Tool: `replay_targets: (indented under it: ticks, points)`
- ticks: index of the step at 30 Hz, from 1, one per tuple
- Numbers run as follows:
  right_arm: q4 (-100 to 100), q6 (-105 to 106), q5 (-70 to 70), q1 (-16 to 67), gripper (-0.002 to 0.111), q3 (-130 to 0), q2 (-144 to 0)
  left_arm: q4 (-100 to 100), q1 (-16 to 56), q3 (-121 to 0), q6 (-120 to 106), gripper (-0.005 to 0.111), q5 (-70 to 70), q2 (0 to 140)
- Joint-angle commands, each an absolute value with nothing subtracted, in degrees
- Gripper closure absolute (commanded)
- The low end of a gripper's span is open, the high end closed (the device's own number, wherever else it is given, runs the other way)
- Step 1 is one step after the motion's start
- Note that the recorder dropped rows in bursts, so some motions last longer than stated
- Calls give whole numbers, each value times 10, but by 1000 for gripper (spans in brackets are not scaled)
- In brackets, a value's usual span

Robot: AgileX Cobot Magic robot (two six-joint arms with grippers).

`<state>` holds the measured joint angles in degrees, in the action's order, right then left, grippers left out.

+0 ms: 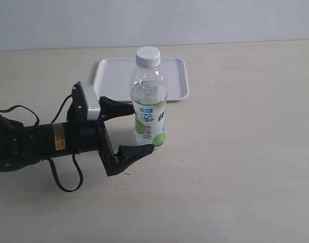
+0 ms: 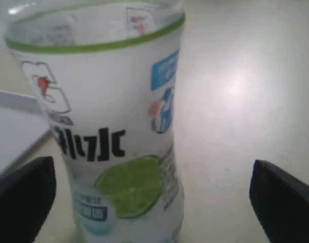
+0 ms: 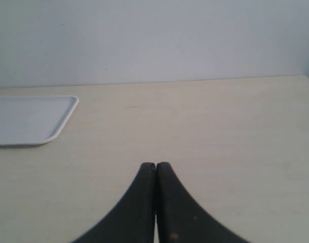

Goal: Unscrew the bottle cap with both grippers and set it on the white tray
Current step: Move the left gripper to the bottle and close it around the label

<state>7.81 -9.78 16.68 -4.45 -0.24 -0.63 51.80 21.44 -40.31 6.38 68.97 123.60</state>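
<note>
A pale cream table (image 1: 235, 162) fills most of every view; its top is matte and plain, with a few faint scuffs and tiny dark flecks scattered across it; in the left wrist view a soft patch of glare (image 2: 237, 86) lies on it; behind it stands a light grey-white wall (image 1: 154, 20), plain, marked by a few small dark specks (image 3: 61, 24); table and wall meet in one straight line along the far edge

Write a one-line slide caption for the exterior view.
Left gripper open around the upright bottle, bottle cap on, white tray behind it on the table.
</note>
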Motion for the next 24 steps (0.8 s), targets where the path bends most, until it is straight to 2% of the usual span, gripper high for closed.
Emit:
replay_targets:
  ticks: [1,13,20,22,24]
  points:
    - [77,-97,163,-43,108,0,-9,462,241,-424,73,2,700,1261]
    - [77,-97,163,-43,108,0,-9,429,290,-480,126,2,694,1303]
    - [77,-97,163,-43,108,0,-9,427,292,-496,125,2,693,1323]
    - [77,-97,163,-43,108,0,-9,426,292,-498,124,5,693,1324]
    - [77,-97,163,-43,108,0,-9,425,292,-501,124,15,692,1324]
